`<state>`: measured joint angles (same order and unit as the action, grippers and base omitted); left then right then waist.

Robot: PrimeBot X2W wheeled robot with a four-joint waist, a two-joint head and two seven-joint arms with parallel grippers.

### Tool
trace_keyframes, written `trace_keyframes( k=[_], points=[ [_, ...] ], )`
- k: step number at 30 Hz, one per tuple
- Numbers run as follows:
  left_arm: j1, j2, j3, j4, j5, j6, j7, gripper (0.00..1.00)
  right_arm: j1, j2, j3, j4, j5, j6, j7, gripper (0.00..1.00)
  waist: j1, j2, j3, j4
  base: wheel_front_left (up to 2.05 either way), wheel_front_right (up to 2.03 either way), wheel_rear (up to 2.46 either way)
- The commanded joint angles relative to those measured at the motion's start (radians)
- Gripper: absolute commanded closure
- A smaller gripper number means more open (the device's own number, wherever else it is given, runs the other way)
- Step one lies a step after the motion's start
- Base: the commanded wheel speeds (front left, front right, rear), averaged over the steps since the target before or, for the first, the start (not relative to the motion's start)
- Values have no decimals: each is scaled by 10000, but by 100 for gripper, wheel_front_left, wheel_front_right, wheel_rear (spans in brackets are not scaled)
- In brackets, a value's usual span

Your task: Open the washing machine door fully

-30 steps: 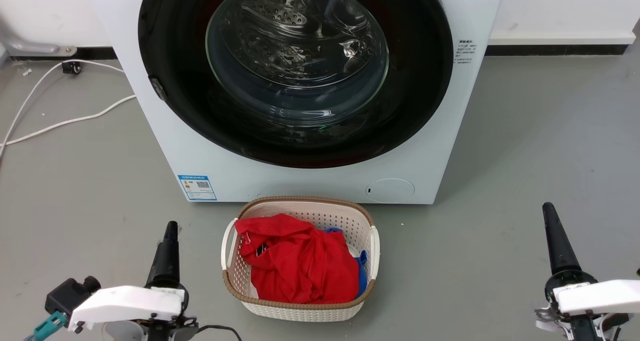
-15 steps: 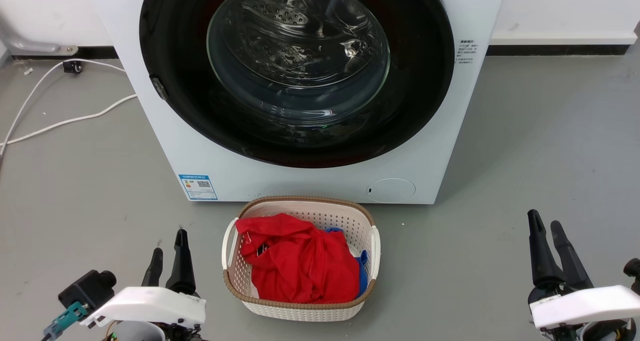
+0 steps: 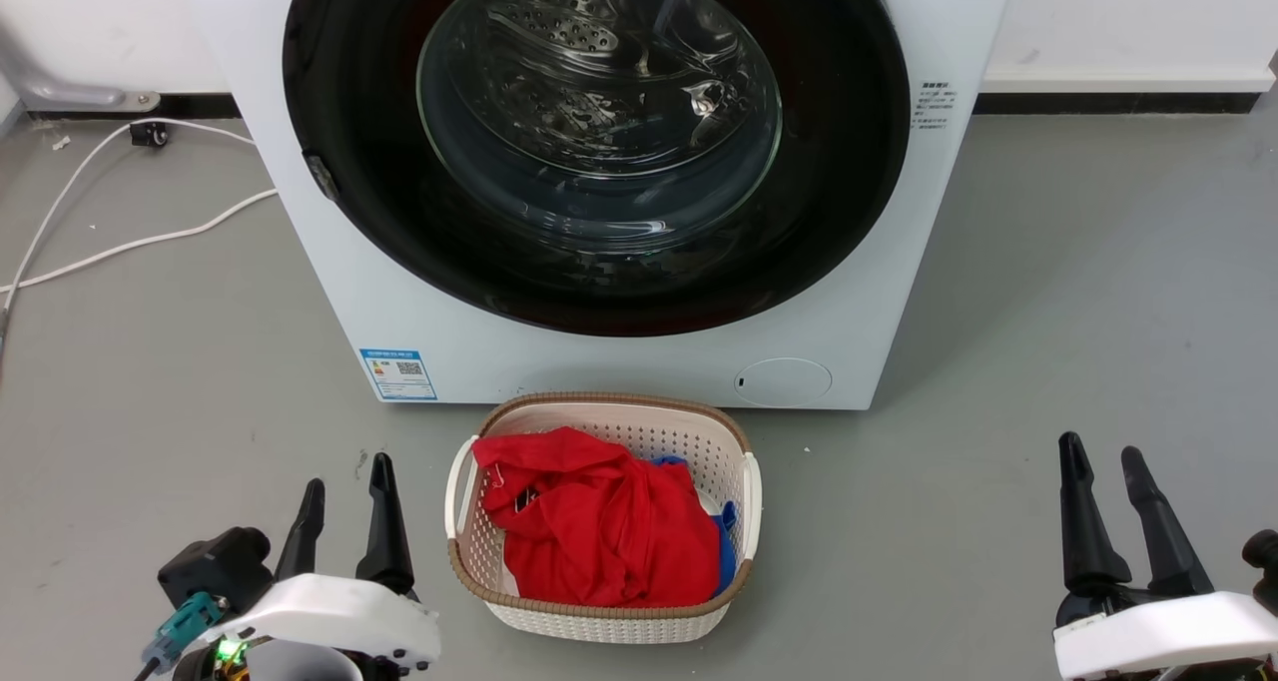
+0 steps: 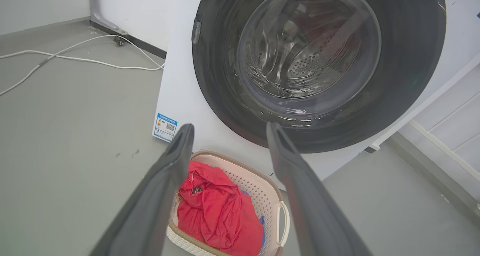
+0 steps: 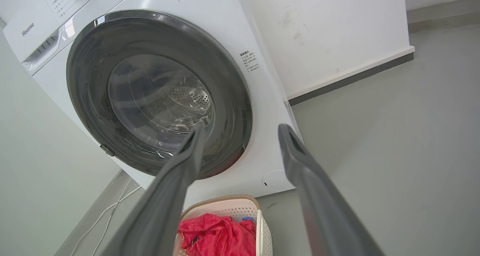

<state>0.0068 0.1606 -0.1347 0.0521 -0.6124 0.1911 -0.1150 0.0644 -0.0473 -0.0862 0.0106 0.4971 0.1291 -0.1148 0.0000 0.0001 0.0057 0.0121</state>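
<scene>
Across the front of the big white front-loading washing machine (image 3: 619,366), the large round washing machine door (image 3: 599,142) with its wide glossy black rim and bulging clear glass bowl is sitting shut, flush against the machine and facing the robot. Being round, it is offering no long axis. A small grey metal piece (image 3: 319,177) is showing on the rim's left side, though whether it is hinge or catch I cannot tell. The door is lying ahead of and above both grippers, well apart from each and centred between them. The left gripper (image 3: 347,476) is hanging low at the lower left with its two dark fingers (image 3: 385,531) spread and nothing between them. The right gripper (image 3: 1101,451) is doing likewise at the lower right, spread and empty. The left one is sitting nearer that grey piece, as I judge it. Between the arms, a cream perforated plastic basket (image 3: 609,399) holding red cloth (image 3: 599,531) is resting on the grey floor (image 3: 1048,312) just beside the machine's base, so any reach is probably needing to pass over it.
</scene>
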Motion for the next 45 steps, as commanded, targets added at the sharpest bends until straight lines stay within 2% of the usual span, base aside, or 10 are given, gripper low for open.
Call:
trace_keyframes(
  k=[1, 8, 28, 45],
  points=[
    [-12, 133, -96, -183, 299, 101, -105, 0, -13, -38, 11, -202, -334, 19, -97, 0, 0, -1, -4, 5, 0, 0, 0],
    [80, 286, -432, -323, 1011, 318, -301, 0, 169, -40, 17, -362, -1007, 20, -293, 0, 0, -1, -30, 38, 0, 0, 0],
    [310, 440, -939, -762, 2791, 561, -762, 0, 568, -43, -53, -919, -2469, 22, -759, 0, 0, -1, -85, 91, 0, 0, 0],
    [676, 8, -715, -604, 3965, 60, -1139, 0, 926, -45, -200, -1055, -3298, 24, -1160, 0, 0, -1, -105, 145, 0, 0, 0]
  ],
)
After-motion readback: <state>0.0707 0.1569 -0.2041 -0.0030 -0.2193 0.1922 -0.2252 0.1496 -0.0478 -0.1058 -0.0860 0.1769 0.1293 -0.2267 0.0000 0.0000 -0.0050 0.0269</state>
